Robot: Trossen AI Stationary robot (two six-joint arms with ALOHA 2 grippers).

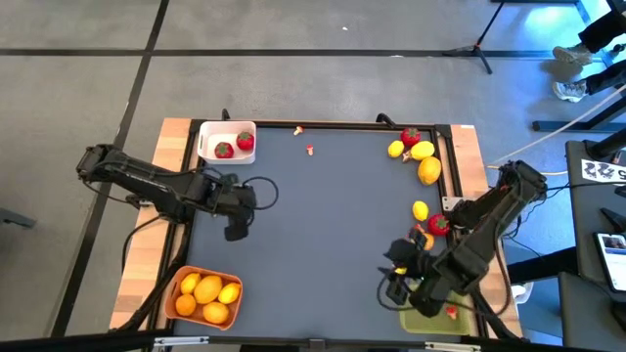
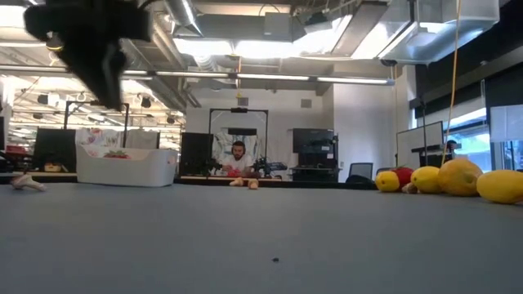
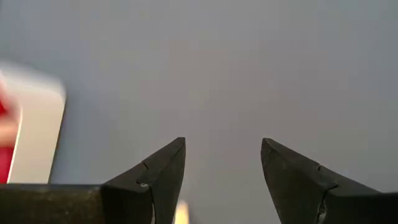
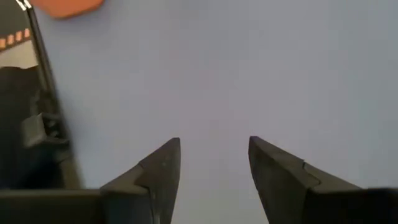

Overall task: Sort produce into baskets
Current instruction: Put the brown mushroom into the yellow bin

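A: Produce status: small glossy plastic toy fruits. Yellow lemons (image 1: pixel 423 150) and a red strawberry with a green top (image 1: pixel 411 136) sit clustered at the far right corner of the dark grey matte table (image 1: pixel 323 225). Another lemon (image 1: pixel 420 210) and strawberry (image 1: pixel 438 225) lie nearer the right arm. Two tiny pale and red bits (image 1: pixel 309 150) lie loose near the far edge.

B: Baskets?

A: White square shallow plastic bin (image 1: pixel 208 132) at far left holds two strawberries. Orange rectangular bin (image 1: pixel 174 284) at near left holds lemons and orange citrus. Olive-green rectangular bin (image 1: pixel 421 321) at near right is mostly hidden under the right arm; something small and red shows in it.

B: Grippers?

A: Right gripper (image 4: pixel 214 163) hangs by the green bin, jaws apart, nothing between them, only bare table ahead. Left gripper (image 3: pixel 224 163) moves over the table near the white bin, jaws apart and empty too.

B: Next step?

A: Likely the right arm fetches the next piece, probably the nearby strawberry or lemon. Rounded slick shells will squirt out of an off-centre pinch, so centre the jaws across the widest part and come straight down. The clustered ones touch each other; best take an outer one first so the rest don't roll.
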